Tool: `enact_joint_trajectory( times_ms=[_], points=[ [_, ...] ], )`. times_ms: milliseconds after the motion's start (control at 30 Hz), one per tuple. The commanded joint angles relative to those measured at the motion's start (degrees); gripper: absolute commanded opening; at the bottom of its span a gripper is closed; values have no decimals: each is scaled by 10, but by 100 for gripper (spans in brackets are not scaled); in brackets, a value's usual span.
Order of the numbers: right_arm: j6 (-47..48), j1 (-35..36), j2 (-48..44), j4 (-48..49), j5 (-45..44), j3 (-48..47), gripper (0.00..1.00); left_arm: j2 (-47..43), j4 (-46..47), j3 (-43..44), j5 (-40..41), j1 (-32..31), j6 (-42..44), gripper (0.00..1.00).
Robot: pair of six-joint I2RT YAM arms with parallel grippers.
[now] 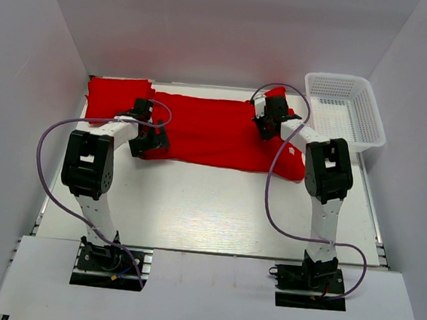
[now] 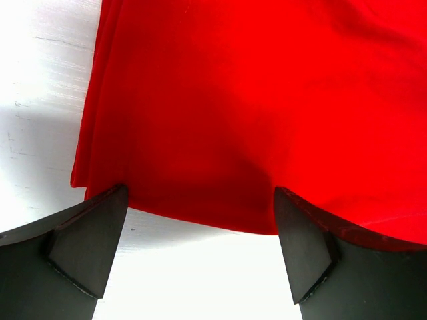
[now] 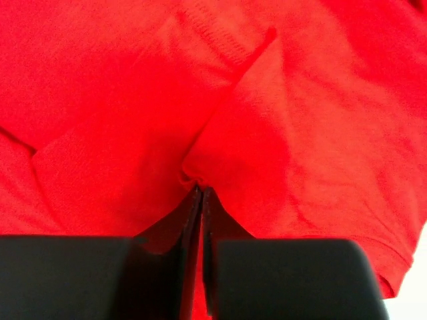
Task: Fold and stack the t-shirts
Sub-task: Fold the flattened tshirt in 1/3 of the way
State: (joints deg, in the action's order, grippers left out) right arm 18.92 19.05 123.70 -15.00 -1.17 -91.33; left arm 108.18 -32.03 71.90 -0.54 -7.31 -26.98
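Observation:
A bright red t-shirt (image 1: 216,134) lies spread across the back of the table. A second red t-shirt (image 1: 116,94), folded, lies at the back left. My left gripper (image 1: 148,145) is open at the spread shirt's near left edge; in the left wrist view the red hem (image 2: 200,220) lies between the two dark fingers (image 2: 90,240), with white table under them. My right gripper (image 1: 266,125) is shut on a pinch of the red shirt (image 3: 200,100) near its right end; the cloth puckers at the fingertips (image 3: 193,200).
A white mesh basket (image 1: 369,118) stands at the back right, beside the shirt's right end. White walls enclose the table on three sides. Purple cables loop from both arms.

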Motion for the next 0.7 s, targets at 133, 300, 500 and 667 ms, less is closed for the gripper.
enact_joint_trajectory(
  times_ms=[133,300,500,667],
  points=[
    [-41,-4,-16,61,-68,-4,0,-18,5,-6,4,3,0,100],
    [-63,-7,-16,72,-101,-16,0,-18,0,-6,4,3,0,100],
    [-76,-18,8,73,-172,-60,0,-18,0,-6,4,3,0,100],
    [-89,-38,45,72,-228,-116,0,-18,0,-6,10,3,0,100]
  ],
)
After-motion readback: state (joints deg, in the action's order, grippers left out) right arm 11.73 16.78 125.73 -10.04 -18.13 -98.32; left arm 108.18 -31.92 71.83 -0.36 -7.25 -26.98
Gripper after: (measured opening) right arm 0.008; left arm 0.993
